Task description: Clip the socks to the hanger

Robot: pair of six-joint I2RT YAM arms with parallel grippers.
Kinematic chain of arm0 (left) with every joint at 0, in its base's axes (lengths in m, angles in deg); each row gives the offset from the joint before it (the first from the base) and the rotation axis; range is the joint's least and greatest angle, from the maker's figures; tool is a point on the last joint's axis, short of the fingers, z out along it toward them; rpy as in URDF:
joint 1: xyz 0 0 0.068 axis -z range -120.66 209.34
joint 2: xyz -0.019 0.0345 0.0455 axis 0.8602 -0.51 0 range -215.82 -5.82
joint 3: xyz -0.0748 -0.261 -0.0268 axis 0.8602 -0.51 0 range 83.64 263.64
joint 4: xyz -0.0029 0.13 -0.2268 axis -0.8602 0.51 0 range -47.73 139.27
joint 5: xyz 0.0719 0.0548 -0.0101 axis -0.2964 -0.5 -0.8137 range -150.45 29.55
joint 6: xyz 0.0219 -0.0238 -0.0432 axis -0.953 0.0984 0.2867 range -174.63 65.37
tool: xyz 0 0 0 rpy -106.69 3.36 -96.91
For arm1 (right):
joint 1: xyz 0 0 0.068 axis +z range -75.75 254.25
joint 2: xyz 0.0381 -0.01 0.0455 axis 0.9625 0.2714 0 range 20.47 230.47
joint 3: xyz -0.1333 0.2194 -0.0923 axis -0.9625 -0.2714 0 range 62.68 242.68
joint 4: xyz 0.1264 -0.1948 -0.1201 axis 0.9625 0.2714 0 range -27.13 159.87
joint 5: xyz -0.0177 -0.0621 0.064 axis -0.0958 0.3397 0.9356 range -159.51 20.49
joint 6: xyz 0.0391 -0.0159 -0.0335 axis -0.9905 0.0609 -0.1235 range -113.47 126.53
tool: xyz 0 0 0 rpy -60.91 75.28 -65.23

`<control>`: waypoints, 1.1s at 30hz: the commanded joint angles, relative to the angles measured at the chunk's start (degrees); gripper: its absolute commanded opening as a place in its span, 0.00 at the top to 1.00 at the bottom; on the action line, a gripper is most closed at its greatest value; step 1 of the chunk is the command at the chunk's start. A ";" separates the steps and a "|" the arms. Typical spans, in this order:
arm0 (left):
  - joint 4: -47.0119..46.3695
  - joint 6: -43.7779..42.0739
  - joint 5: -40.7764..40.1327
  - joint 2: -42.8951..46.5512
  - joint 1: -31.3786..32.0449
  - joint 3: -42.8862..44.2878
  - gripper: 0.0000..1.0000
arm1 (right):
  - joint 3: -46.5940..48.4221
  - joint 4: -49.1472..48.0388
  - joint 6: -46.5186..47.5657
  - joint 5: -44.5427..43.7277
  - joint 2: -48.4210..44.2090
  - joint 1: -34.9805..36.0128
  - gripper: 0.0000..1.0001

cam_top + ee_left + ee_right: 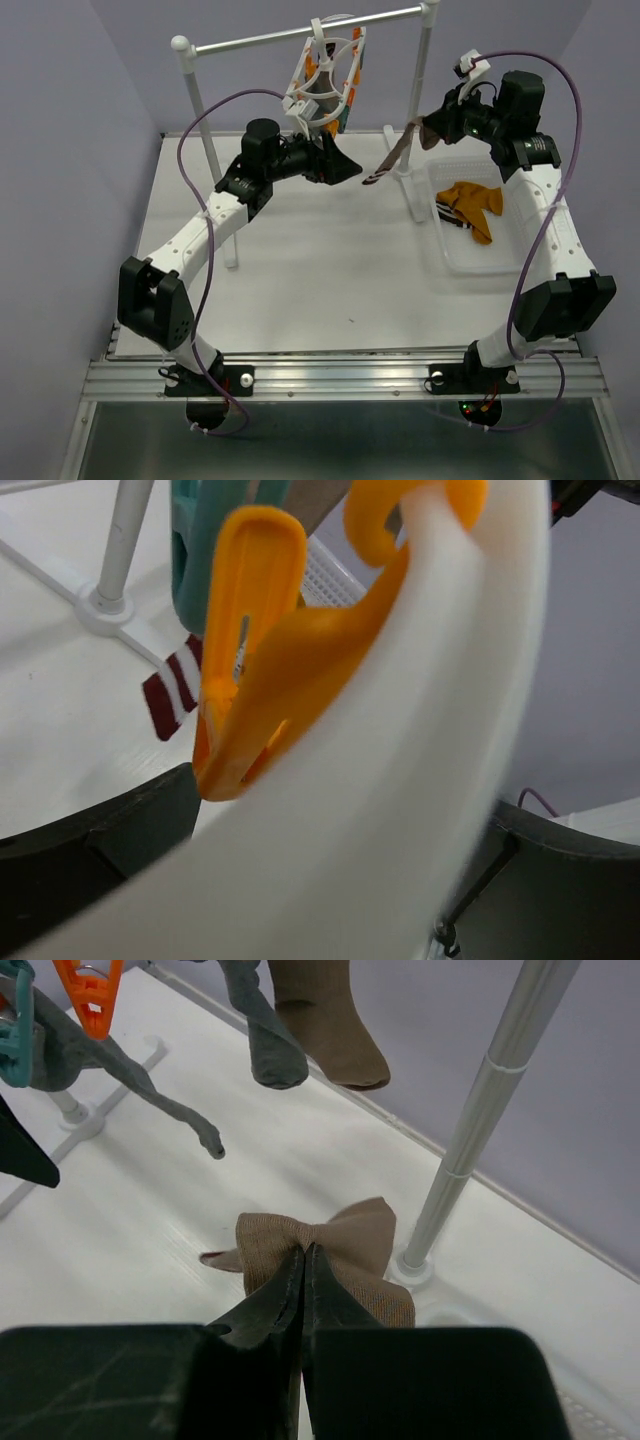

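The white hanger (322, 85) hangs from the rack's crossbar with orange and teal clips and a few socks on it. My left gripper (338, 162) is open at its lower rim. In the left wrist view the white ring (400, 780) runs between the spread jaws of the left gripper (330, 890), with an orange clip (262, 650) just beyond. My right gripper (428, 135) is shut on a tan-brown sock (388, 162) that dangles beside the right post. The right wrist view has the right gripper (305, 1252) pinching that sock (345, 1245) bunched at the fingertips.
A clear bin (500, 262) at the right holds mustard socks (472, 208). The two-post rack (418, 110) stands at the back; its right post (492, 1110) is close to my right gripper. A grey sock (265, 1045) and a brown sock (332, 1020) hang clipped. A striped sock end (170, 692) hangs below the teal clip (198, 550).
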 commanded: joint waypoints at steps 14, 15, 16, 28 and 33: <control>4.28 16.66 -29.90 30.15 12.29 -21.52 0.01 | -2.99 -2.71 4.13 5.93 -9.02 0.08 0.99; 4.28 20.51 -31.65 31.38 13.78 -22.50 0.01 | -4.30 -2.71 5.10 6.54 -9.73 0.08 0.99; 4.37 22.55 -35.15 33.31 17.19 -23.47 0.01 | -5.10 -2.54 5.89 7.07 -10.43 0.08 0.99; 4.55 45.67 -49.06 33.68 32.61 -32.96 0.01 | -15.47 -8.31 5.29 13.05 -21.50 0.60 0.99; 1.83 54.81 -54.16 37.37 32.61 -40.16 0.01 | -18.81 -12.72 1.33 14.81 -22.74 2.63 0.99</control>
